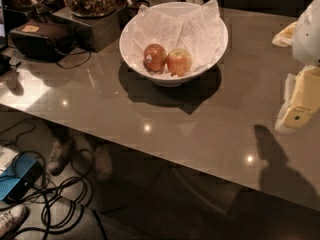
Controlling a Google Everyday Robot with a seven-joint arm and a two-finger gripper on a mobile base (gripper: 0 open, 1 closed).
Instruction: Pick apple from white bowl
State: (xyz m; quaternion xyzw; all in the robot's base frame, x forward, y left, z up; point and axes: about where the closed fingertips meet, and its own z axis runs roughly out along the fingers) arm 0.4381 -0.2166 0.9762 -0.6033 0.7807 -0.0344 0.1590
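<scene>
The robot's arm comes in from the right edge of the view, a rounded white segment (307, 31) above and a cream-yellow block below it that is one of the claw's two fingers. The claw hangs well above the right side of the grey tabletop (150, 114), tilted down and to the left. It holds nothing and touches nothing that can be seen. It is fully open. Its shadow (272, 156) falls on the tabletop just below and left of it.

Well apart from the claw, to its left and farther back, stands the white bowl (220, 39), lined with crumpled white paper (200, 29). The apple (179, 61), orange-red with yellowish patches, lies in the bottom of the bowl on the side nearer the claw. Touching it on the far side is a darker red apple (155, 57) with a small pale sticker.

Far left of the claw, past the bowl, a dark case (40, 39) rests on the tabletop. Below the table's edge, black cables (60, 194) lie beside a blue box (17, 179).
</scene>
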